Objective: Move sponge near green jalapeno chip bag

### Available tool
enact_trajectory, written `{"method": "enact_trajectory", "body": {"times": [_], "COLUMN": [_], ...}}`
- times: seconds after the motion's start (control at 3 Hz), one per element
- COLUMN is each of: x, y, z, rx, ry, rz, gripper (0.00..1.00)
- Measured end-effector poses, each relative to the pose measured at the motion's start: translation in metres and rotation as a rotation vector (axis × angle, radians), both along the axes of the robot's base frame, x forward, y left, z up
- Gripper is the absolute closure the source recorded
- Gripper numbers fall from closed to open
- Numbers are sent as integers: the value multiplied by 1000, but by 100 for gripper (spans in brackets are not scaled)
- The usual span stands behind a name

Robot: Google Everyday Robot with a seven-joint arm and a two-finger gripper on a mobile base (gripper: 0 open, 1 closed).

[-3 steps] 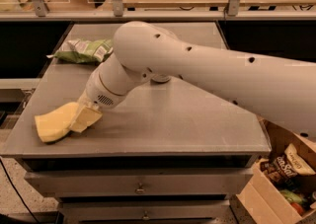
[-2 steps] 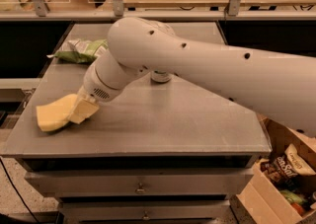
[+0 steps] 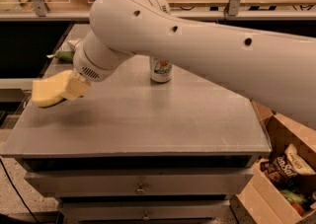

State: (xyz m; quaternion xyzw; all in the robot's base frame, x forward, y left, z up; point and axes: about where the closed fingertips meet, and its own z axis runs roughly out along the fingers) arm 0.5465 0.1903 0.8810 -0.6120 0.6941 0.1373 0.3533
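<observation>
The gripper (image 3: 70, 88) hangs over the left edge of the desk (image 3: 163, 119), its fingers (image 3: 78, 87) clenched on one end of the sponge (image 3: 47, 92). The sponge is in the air, clear of the desk top, with a faint shadow under it. A second ago it lay on the desk near the front left corner; since then it has been lifted and carried slightly toward the back.

The white arm (image 3: 197, 45) now fills more of the view and covers most of the green jalapeno chip bag (image 3: 63, 56). Only its left end shows, behind the wrist at the back left of the desk. Earlier the whole bag was plain to see.

A drink can (image 3: 161, 69) stands upright mid-desk, more exposed than before. A cardboard box (image 3: 276, 131) holding a dark brown snack bag (image 3: 279, 168) sits on the floor at the right.
</observation>
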Motion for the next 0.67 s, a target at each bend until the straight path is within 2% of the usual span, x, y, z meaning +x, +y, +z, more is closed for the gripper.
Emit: {"method": "enact_trajectory", "body": {"times": [0.67], "x": [29], "y": [-26], "z": [-1], "rx": [-15], "ry": [26], "rz": [-149], "gripper": [100]}}
